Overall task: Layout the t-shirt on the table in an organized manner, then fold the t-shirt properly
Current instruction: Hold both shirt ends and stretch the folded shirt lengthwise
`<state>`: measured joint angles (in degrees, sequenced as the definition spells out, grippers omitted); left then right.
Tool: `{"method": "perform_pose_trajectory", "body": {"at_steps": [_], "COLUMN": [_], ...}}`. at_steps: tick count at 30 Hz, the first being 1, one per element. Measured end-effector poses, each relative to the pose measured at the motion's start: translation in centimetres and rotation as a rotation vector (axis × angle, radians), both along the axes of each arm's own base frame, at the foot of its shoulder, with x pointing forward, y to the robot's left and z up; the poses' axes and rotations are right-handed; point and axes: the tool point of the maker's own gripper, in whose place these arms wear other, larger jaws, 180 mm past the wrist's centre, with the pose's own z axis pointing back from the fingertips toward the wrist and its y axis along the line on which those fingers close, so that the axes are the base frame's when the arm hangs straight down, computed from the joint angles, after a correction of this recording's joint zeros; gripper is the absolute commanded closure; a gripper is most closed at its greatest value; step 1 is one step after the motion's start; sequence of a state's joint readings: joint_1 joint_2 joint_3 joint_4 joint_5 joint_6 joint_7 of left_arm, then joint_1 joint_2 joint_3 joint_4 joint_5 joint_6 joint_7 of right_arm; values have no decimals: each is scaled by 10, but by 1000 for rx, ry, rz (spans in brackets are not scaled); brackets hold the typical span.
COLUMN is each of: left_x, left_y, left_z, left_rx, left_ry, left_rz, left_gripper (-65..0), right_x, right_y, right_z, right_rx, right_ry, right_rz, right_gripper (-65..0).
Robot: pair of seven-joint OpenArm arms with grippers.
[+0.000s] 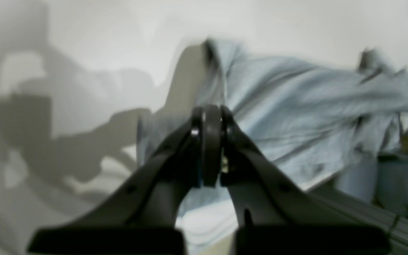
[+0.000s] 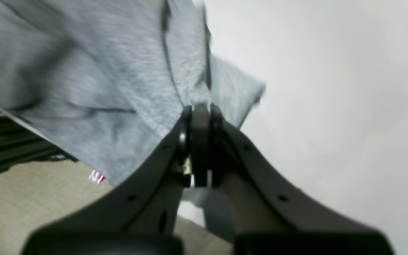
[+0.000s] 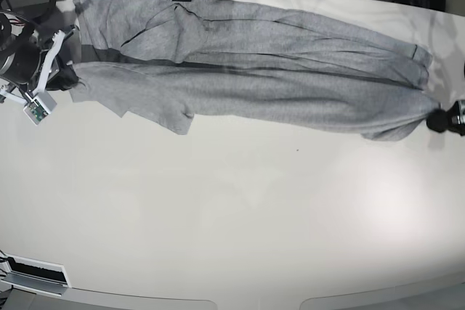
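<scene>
From the base view I see the right gripper at the far left edge of the table, its fingers closed on one end of the t-shirt. The small green board on that arm's wrist hangs just below the cloth.

The t-shirt is stretched in a long band across the far half of the table, from the left edge to the right edge, plain grey side showing, with lengthwise folds and a flap sagging toward me near the left end. I cannot tell whether the middle of the band touches the table or hangs just above it.

At the far right, the left gripper pinches the other end, which is bunched to a narrow point at its fingers.

Right wrist view: the right gripper has its fingers pressed together with t-shirt fabric caught between them; picture blurred. The table lies to the right.

Left wrist view: the left gripper likewise has its fingers shut on the t-shirt, cloth running off to the right over the table. Also blurred.
</scene>
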<state>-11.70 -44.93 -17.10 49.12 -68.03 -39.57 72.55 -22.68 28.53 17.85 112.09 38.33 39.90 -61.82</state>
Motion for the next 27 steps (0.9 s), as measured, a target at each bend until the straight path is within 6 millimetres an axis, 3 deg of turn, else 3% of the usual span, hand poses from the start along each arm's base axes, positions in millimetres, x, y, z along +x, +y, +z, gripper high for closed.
{"method": "perform_pose_trajectory", "body": {"at_steps": [4,17,18,22,23,27], "left_x": [-17,-17,-15,-8,-6,4], "left_y": [-1,21,21,21,21,19], "left_z": [-13,-1,-1,2,3,10], "left_rx": [-4,60,59,54,48,16], "left_ry": [48,40,31,-8,-19,-78], "left_rz": [-2,10,15,33,38,67], "left_gripper": [0,0,-45,-363,-394,-401], "right_x": [-3,-3,-3,-3,-3,-3], "right_y": [-6,-7,-7,-7,-7,-7], "right_z": [-10,-12,-12,-12,-12,-12], "right_rx": [12,14,14,16,16,16], "right_ry": [32,37,37,37,37,37], "right_rz": [-25,-31,-31,-30,-30,-30], "right_gripper": [0,0,0,0,0,0]}}
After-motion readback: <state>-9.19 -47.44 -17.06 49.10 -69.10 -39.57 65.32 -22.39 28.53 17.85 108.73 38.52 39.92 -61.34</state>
